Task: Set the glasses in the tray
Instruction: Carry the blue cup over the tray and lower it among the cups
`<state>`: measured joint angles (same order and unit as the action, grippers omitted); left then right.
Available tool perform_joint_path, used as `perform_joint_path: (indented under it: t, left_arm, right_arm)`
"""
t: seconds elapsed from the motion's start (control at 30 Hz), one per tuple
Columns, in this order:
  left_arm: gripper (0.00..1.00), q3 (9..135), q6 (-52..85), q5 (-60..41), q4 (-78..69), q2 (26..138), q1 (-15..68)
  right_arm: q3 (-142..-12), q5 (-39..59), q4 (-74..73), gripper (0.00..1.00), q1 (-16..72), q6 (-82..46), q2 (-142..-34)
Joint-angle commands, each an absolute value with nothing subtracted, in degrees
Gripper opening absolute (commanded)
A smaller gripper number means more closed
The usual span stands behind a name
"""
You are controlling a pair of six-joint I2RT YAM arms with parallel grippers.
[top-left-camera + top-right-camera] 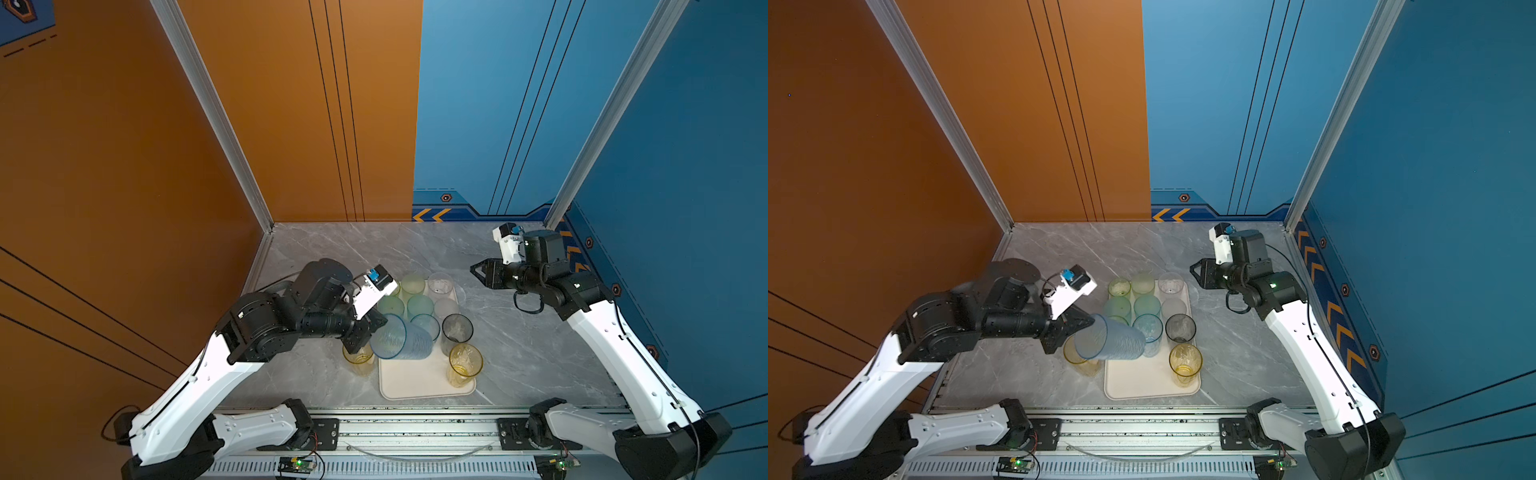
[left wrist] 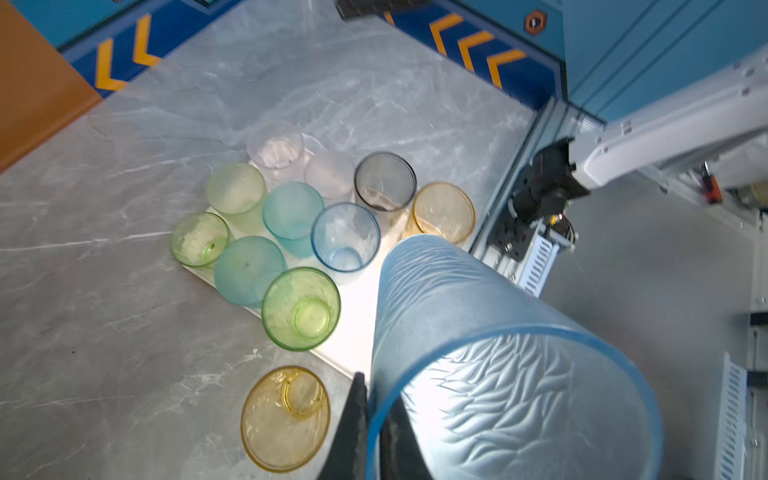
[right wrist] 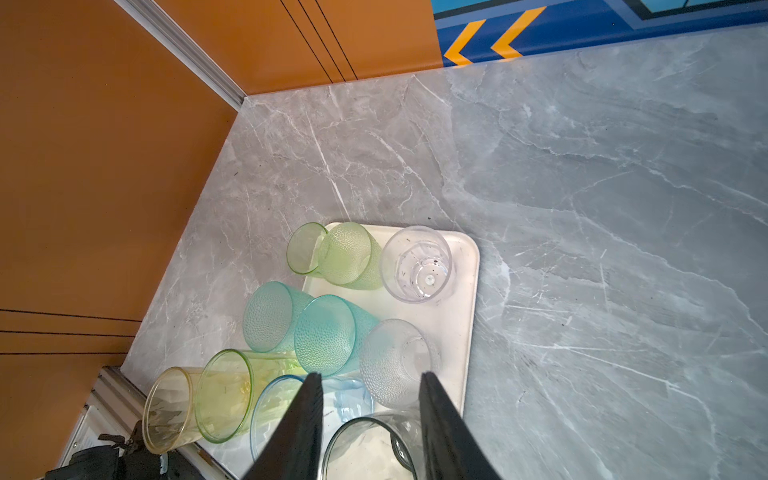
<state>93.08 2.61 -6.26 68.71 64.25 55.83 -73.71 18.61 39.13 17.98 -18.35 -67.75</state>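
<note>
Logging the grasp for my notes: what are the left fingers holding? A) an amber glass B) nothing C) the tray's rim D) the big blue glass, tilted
D: in the left wrist view the left fingers pinch the rim of the tilted blue glass, one inside, one outside.

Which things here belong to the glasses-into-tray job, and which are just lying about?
Job: tray; blue glass, pinched at the rim by the left claw; amber glass on the table beside the tray; glasses standing on the tray, like the grey glass; right claw, open, empty.

Lying about: circuit board with a green light on the front rail; clear tube along that rail.
</note>
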Motion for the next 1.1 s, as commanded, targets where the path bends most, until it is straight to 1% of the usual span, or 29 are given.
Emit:
perform_joint_path:
  t: [0.0, 0.1, 0.3, 0.6, 1.07]
  left_arm:
    - [0.01, 96.3, 4.2, -0.6, 74.4, 68.8, 61.2]
    - [0.01, 97.4, 4.2, 0.7, 76.3, 73.9, 63.5]
    - [0.00, 98.5, 3.1, 2.1, 76.3, 82.3, 64.0]
    - [0.00, 99.7, 2.1, 3.3, 75.8, 90.9, 65.9]
    - [0.00, 91.2, 4.3, -0.9, 66.1, 92.7, 64.7]
  right_arm:
    - [-75.8, 21.0, 37.4, 0.37, 17.8, -19.5, -68.2]
    - [-76.0, 21.2, 37.4, 0.37, 17.8, -19.4, -68.1]
    - [-76.2, 21.9, 37.4, 0.37, 17.7, -19.4, -67.4]
    - [-75.2, 22.1, 36.7, 0.37, 17.9, -19.7, -66.8]
    - [-74.8, 21.9, 35.6, 0.37, 18.7, -19.8, -67.7]
